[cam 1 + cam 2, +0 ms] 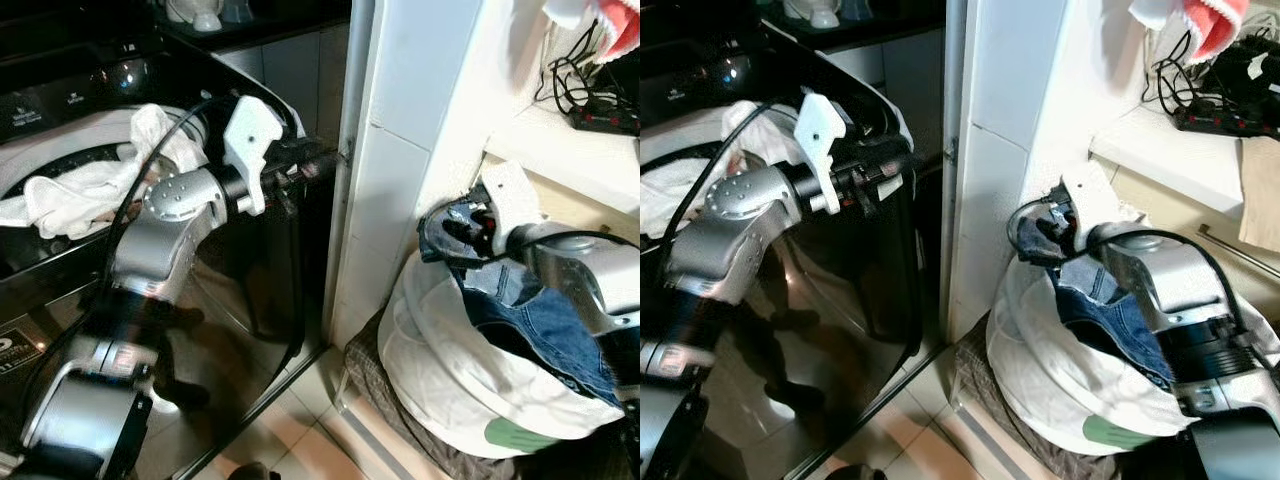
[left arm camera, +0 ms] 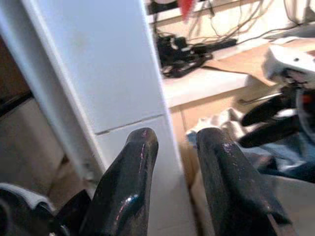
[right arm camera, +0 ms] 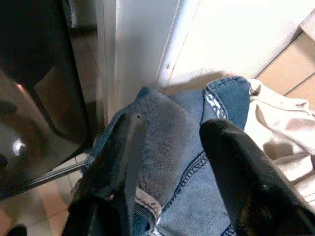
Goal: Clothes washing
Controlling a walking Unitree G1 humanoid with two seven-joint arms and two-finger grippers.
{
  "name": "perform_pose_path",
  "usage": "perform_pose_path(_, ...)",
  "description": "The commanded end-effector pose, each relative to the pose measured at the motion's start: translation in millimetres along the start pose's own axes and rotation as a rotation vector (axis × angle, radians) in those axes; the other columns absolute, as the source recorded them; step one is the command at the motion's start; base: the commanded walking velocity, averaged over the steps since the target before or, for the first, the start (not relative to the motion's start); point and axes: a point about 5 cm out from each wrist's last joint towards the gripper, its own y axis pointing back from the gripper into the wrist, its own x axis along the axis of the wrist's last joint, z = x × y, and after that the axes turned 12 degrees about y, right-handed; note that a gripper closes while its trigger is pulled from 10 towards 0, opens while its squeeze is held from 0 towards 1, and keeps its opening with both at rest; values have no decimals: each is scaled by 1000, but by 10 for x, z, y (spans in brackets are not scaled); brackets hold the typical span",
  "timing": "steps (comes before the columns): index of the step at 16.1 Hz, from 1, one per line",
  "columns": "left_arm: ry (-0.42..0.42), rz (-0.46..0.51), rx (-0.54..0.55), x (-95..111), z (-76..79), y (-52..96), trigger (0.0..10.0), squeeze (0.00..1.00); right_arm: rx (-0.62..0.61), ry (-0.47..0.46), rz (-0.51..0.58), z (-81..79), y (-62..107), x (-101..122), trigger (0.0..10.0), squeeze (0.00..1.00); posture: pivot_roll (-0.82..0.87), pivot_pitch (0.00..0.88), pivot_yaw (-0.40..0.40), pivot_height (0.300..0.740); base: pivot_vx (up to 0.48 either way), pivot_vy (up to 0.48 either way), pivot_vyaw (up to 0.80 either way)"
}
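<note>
A black top-loading washer (image 1: 250, 300) stands at the left, with a white cloth (image 1: 80, 190) lying across its open drum. My left gripper (image 2: 177, 140) hovers past the washer's right edge, open, with nothing between its fingers (image 1: 305, 165). At the right, blue jeans (image 1: 540, 320) lie on top of a white laundry bag (image 1: 440, 370). My right gripper (image 3: 172, 125) is down on the jeans' upper fold (image 3: 162, 113), open, its two fingers spread to either side of the denim.
A white pillar (image 1: 400, 150) separates the washer from the bag. Behind the bag, a shelf (image 1: 560, 150) carries black cables (image 1: 590, 110), and a red cloth (image 1: 620, 30) hangs above. A brown cloth (image 1: 375, 370) lies under the bag on the tiled floor (image 1: 290, 430).
</note>
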Motion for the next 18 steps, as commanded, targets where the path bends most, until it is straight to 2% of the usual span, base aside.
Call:
perform_pose_path(1,14,-24,3,1,15,51,10000,0,20,32,16,12,61,40,10000,1000,-19,0,7,740,0,0,0)
perform_pose_path(3,32,-76,-27,-3,105,152,10000,0,89,87,7,-38,156,7,10000,1000,-15,0,11,740,0,0,0)
perform_pose_path(4,10,-144,37,-47,15,222,10000,0,101,84,18,-42,186,12,10000,1000,-17,0,13,740,0,0,0)
perform_pose_path(6,-185,-298,390,-47,-486,434,10000,0,109,91,33,-29,234,15,10000,1000,-16,0,17,740,0,0,0)
perform_pose_path(7,-194,-359,500,-10,-654,558,10000,0,125,91,41,-47,249,22,10000,1000,-15,0,18,740,0,0,0)
perform_pose_path(8,-201,-392,537,3,-718,610,10000,0,134,94,43,-60,254,26,10000,1000,-15,0,18,740,0,0,0)
perform_pose_path(9,-208,-515,583,-37,-828,727,10000,0,163,100,59,-103,268,50,10000,1000,-13,0,18,740,0,0,0)
perform_pose_path(10,-207,-549,603,-48,-860,766,10000,0,172,102,65,-116,274,59,10000,1000,-13,0,18,740,0,0,0)
perform_pose_path(11,-229,-610,666,-62,-967,823,10000,0,201,94,101,-148,293,116,10000,1000,-15,0,16,740,0,0,0)
perform_pose_path(13,-252,-665,715,-88,-1072,852,10000,0,218,96,122,-163,309,156,10000,1000,-16,0,16,740,0,0,0)
perform_pose_path(14,-300,-718,744,-132,-1143,875,10000,0,222,105,122,-167,315,161,10000,1000,-21,0,17,740,0,0,0)
perform_pose_path(16,-380,-706,798,-107,-1219,860,10000,0,226,111,126,-170,327,168,10000,1000,-22,0,17,740,0,0,0)
perform_pose_path(17,-413,-642,819,-61,-1240,794,10000,0,227,110,129,-171,330,171,10000,1000,-23,0,15,740,0,0,0)
perform_pose_path(18,-412,-603,827,-47,-1241,752,10000,0,227,110,129,-172,330,172,10000,1000,-25,0,15,740,0,0,0)
